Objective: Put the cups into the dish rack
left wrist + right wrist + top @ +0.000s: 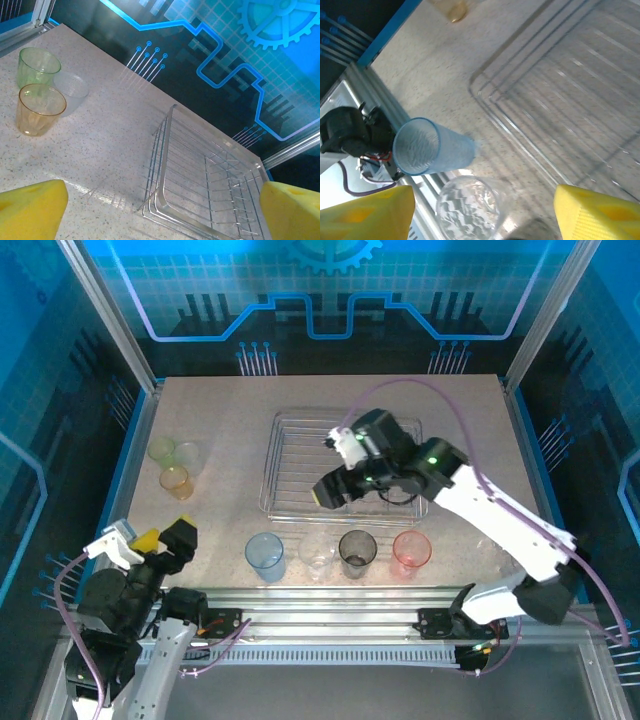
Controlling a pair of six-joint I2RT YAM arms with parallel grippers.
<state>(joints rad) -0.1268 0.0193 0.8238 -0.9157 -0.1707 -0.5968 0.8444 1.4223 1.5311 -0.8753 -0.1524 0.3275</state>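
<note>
Here, right end effector hovers over dish rack.

the top view looks down from high behind the near edge over the whole table. the left wrist view sits low at the near left, facing far and right toward the dish rack. the right wrist view hangs close over the rack's near left corner, shared by all three views.
</note>
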